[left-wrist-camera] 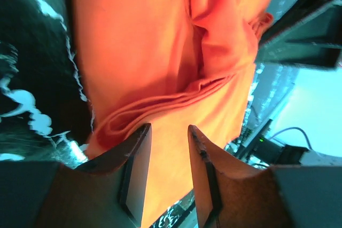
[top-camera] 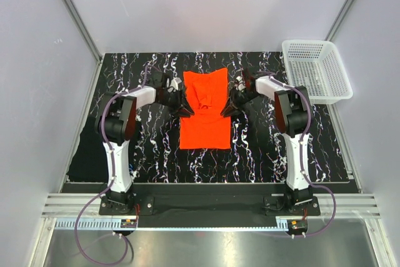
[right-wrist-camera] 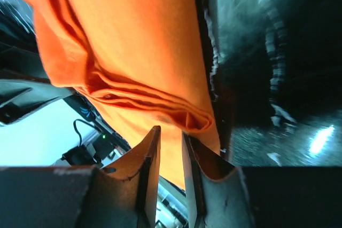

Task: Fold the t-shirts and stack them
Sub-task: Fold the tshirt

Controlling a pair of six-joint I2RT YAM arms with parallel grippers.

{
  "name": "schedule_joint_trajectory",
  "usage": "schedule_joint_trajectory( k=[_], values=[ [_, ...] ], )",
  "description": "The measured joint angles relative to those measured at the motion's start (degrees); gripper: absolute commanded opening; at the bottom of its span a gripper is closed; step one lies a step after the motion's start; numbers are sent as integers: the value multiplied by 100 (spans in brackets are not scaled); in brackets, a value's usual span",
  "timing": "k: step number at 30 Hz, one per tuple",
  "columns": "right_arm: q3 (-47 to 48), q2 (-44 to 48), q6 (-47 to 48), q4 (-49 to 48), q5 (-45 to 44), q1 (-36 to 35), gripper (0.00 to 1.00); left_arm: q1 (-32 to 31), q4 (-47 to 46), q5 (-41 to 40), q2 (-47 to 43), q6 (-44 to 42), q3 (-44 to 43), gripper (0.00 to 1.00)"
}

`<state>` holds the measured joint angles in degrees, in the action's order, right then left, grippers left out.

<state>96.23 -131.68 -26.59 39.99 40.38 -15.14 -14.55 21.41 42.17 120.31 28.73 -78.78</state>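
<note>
The orange-red t-shirt [top-camera: 203, 126] lies on the black marbled mat [top-camera: 150, 148], folded into a long narrow strip, with a bunched ridge of cloth across its middle. My left gripper [top-camera: 183, 109] is low at the shirt's left edge by that ridge. My right gripper [top-camera: 226, 109] is at the right edge opposite. In the left wrist view the shirt [left-wrist-camera: 149, 41] fills the frame and my left gripper [left-wrist-camera: 168, 129] is open, with the ridge at its tips. In the right wrist view my right gripper [right-wrist-camera: 171, 132] is narrowly open just short of the shirt's [right-wrist-camera: 133, 36] folded edge. The black t-shirt lies folded at the front left of the mat.
A white mesh basket [top-camera: 315, 70] stands at the back right, partly off the mat. Grey walls close in the back and both sides. The arm bases sit on a rail at the near edge.
</note>
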Motion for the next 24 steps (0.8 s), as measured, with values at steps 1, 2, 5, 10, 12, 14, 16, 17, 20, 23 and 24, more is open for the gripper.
schedule_joint_trajectory(
  k=[1,2,5,10,12,14,16,17,20,23,24],
  values=[
    [35,0,17,20,-31,31,29,66,2,111,15,-31,-42,39],
    [87,0,26,37,-39,55,29,105,13,197,17,-44,-81,39],
    [212,0,20,46,-28,57,30,109,2,411,7,-15,-234,37],
    [289,87,-68,66,-11,35,31,35,-407,595,-4,439,-487,27],
    [289,179,-114,68,17,35,31,11,-811,656,-2,743,-544,23],
    [289,299,-157,79,59,35,31,7,-1294,715,28,1108,-551,22],
    [271,446,-177,79,90,35,31,0,-1836,741,129,1499,-553,20],
    [243,527,-179,68,101,35,31,-15,-2055,741,208,1674,-562,20],
    [107,745,-177,57,118,37,31,-63,-2481,752,551,2044,-699,20],
    [-59,866,-175,59,118,59,31,-190,-2570,723,876,2186,-826,16],
    [-114,883,-175,63,118,63,31,-238,-2531,695,946,2181,-855,15]
  ],
)
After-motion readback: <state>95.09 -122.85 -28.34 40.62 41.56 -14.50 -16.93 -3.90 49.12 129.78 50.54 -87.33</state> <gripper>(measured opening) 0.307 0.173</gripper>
